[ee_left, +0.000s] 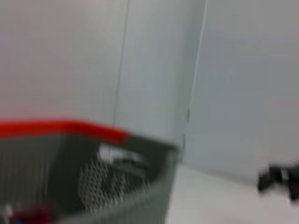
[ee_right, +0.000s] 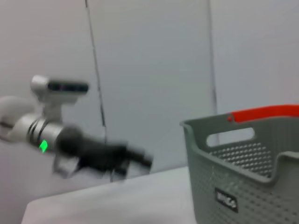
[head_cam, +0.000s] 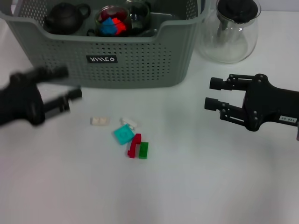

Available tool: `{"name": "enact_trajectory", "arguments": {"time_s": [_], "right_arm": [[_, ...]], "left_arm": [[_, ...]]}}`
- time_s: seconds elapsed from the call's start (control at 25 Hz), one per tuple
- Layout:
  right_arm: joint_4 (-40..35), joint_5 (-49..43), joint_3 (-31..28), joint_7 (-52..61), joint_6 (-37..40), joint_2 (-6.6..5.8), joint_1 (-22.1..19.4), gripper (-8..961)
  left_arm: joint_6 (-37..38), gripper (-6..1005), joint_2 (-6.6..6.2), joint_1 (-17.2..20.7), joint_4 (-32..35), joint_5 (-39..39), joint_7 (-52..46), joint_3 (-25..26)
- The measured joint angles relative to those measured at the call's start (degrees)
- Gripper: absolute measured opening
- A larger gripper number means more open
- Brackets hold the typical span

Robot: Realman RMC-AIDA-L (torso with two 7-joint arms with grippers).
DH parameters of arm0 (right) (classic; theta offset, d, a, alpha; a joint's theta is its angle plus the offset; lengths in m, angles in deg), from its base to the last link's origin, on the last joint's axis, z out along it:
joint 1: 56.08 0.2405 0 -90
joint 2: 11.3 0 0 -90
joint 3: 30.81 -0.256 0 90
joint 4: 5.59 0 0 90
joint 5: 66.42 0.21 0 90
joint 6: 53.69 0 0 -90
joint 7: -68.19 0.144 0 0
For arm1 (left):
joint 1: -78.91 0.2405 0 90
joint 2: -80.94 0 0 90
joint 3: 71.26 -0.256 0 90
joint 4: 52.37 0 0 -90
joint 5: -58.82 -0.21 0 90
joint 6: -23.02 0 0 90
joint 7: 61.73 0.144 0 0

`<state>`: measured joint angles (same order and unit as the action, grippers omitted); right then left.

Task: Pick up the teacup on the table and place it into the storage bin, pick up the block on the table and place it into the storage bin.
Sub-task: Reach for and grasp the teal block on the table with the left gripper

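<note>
Blocks [head_cam: 132,138] lie mid-table before the storage bin [head_cam: 135,60]; left gripper [head_cam: 65,88], fingers spread, should descend squarely over one.

Bright even light, left pincer [head_cam: 63,88] motion-blurred

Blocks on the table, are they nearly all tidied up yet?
Not yet. The bin already holds a glass cup with blocks inside. Both grippers, left and right, are open and hold nothing. Five blocks still lie on the table.
</note>
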<state>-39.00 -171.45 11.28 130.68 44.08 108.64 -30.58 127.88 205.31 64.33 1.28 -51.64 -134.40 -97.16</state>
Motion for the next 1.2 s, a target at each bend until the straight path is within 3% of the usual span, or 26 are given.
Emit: {"name": "enact_trajectory", "arguments": {"time_s": [0.04, 0.2, 0.52, 0.84, 1.2], "right_arm": [[0.54, 0.01, -0.76, -0.46, 0.02, 0.00, -0.18, 506], [1.30, 0.02, -3.25, -0.35, 0.27, -0.12, -0.83, 505], [1.50, 0.01, -3.81, -0.28, 0.73, 0.02, -1.10, 505], [1.70, 0.00, -4.17, -0.15, 0.65, 0.04, -0.88, 506], [2.30, 0.00, -4.21, -0.16, 0.43, 0.04, -0.63, 505]], "left_arm": [[-0.82, 597, 0.04, 0.14, -2.44, -4.43, 3.13, 0.40], [-3.70, 596, 0.02, -0.65, -7.05, -8.70, 7.27, 0.73], [-18.92, 594, -0.16, -3.46, -18.70, -9.68, 17.24, -0.43], [-19.62, 587, -0.06, -3.04, -21.70, -9.91, 19.73, -0.96], [-22.38, 564, 0.08, -3.48, -29.22, -9.89, 31.84, -1.19]]}}
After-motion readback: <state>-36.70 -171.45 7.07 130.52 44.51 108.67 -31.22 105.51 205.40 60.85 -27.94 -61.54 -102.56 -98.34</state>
